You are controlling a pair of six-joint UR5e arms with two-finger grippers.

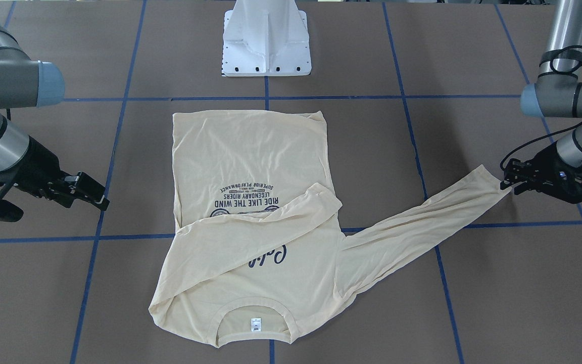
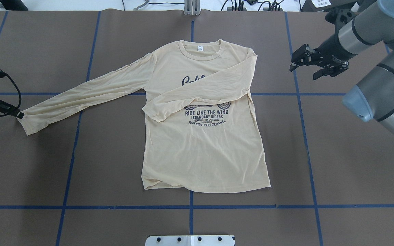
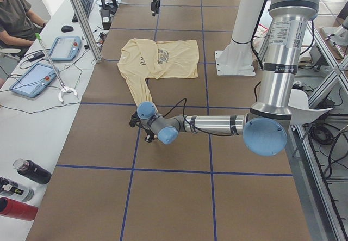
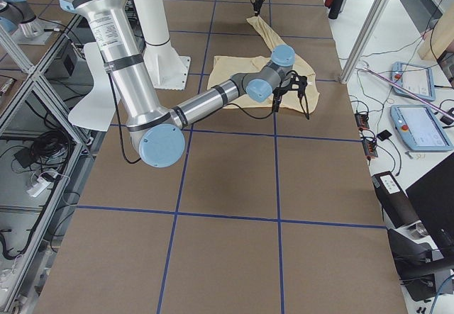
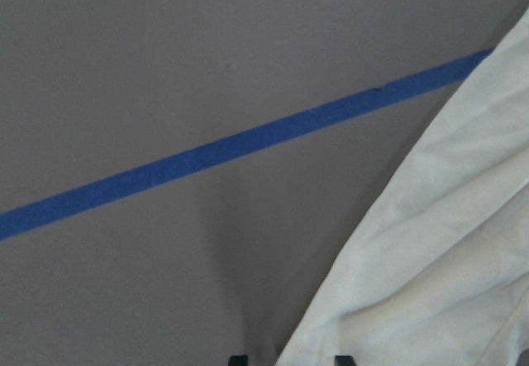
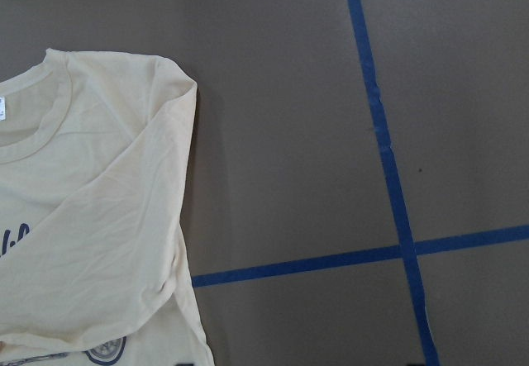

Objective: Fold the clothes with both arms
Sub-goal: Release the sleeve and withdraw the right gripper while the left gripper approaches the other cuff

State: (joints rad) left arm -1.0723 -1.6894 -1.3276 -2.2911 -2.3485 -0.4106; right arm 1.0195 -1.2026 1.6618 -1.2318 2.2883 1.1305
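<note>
pale yellow long-sleeved shirt [image 2: 204, 150] is lying front up on the brown surface [image 2: 320, 164], collar on the far side from the robot, hem toward its white base [image 1: 267, 45]. the sleeve on the robot's right [image 2: 204, 92] is folded across the chest and covers part of the navy print [image 2: 206, 118], its cuff ending at the left edge of the body. the other sleeve [image 2: 87, 94] runs straight out to the robot's left, across a line of blue tape [image 2: 190, 206]. the left hand [image 1: 508, 178] sits low, right at that cuff; in the wrist view its fingertips are apart with the cuff edge between them, so not clamped. the right hand [image 2: 302, 70] is off the shirt, out past the shoulder, fingers spread with nothing in them
</note>
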